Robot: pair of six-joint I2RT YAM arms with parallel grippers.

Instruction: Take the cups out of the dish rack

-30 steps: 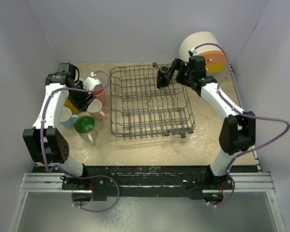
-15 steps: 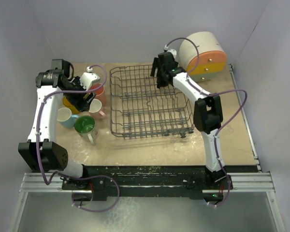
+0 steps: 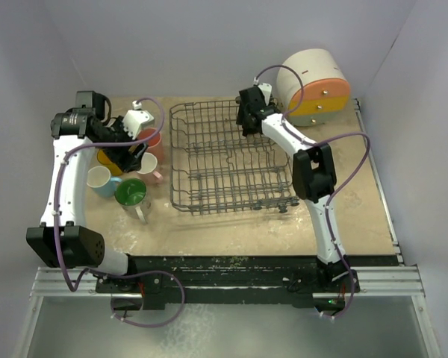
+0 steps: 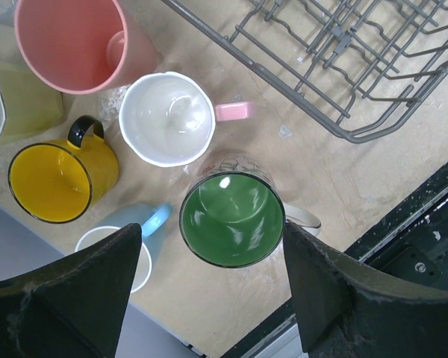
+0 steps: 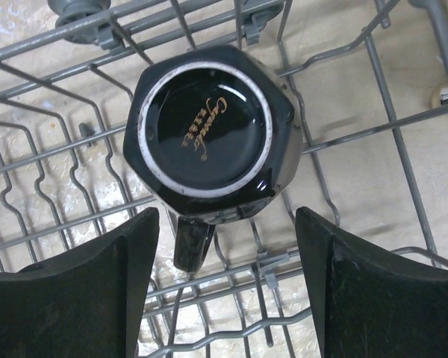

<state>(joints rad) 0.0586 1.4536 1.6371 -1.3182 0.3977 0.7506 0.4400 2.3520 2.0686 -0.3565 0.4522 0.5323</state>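
Note:
The dark grey wire dish rack [image 3: 234,208] stands mid-table. One black cup [image 5: 209,127] sits upside down on its wires at the far end, handle [image 5: 190,242] pointing toward the camera. My right gripper [image 5: 228,283] is open just above it, one finger on each side and touching nothing; in the top view this gripper [image 3: 248,123] hides most of the cup. My left gripper [image 4: 209,298] is open and empty above cups standing left of the rack: a green-lined floral mug [image 4: 231,216], a white cup with a pink handle [image 4: 168,119], a yellow mug [image 4: 56,183], a light blue mug [image 4: 134,227] and a salmon tumbler [image 4: 75,41].
A round white container [image 3: 313,74] with orange and yellow drawers stands at the far right, behind the rack. The cups crowd the strip between the rack's left wall and the left table edge. Side walls enclose the table.
The right arm's elbow has swung in toward the rack, while its gripper stays over the black cup. The left gripper has shifted slightly above the cups on the left.

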